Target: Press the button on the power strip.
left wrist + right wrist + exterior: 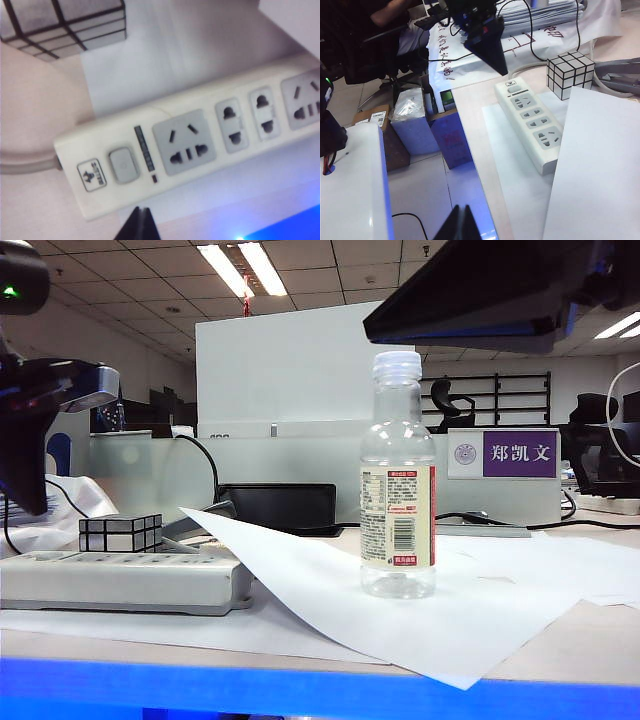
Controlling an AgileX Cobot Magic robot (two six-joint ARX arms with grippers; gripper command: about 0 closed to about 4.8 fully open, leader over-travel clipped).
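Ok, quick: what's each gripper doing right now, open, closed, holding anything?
Left gripper: shut, empty, poised above the power strip by its button.
Right gripper: shut, empty, off the table's edge.

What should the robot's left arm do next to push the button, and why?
Probably ease the left gripper straight down. Its shut tip hangs above the power strip, close to the grey button but not touching it. The right gripper, also shut, sits far off past the table edge.
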